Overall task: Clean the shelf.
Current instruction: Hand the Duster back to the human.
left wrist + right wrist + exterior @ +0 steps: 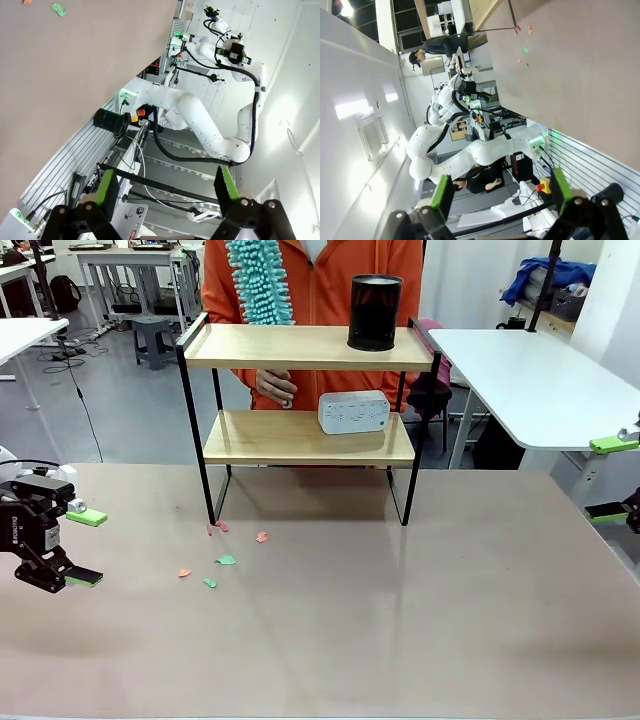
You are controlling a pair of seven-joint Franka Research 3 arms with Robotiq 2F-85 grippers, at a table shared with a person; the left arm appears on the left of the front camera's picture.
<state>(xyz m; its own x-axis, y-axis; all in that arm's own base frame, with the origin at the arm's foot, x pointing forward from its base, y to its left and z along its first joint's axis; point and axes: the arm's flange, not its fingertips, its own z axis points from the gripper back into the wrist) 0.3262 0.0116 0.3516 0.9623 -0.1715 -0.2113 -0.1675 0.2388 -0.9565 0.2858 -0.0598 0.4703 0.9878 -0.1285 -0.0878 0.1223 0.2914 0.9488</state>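
The small two-tier shelf (308, 348) — light wooden boards on a thin black metal frame — stands upright near the far edge of the beige table (400, 620), close to the person in an orange top (340, 285). On its upper board sits a black cylindrical canister (374, 312), towards the right end; on the lower board a white rounded box (353, 412), also right of middle. Both would need to come off or be worked around before the boards can be wiped.

The person holds a fluffy teal duster (260, 278) up by the chest, above the top board, while one hand (275, 388) rests behind the shelf between the two tiers, as if steadying it or readying to dust.

On the table just in front of the shelf's left leg lie several small scraps of paper (226, 560), pink and green — debris, I'd guess, that belongs to the cleaning.

The left gripper (82, 548) hangs at the left edge of the table, well apart from the shelf, its green-padded fingers spread wide and holding nothing. The right gripper (612, 478) sits at the far right edge, likewise spread and empty. Both arms look parked clear of the middle, leaving the person room to work.
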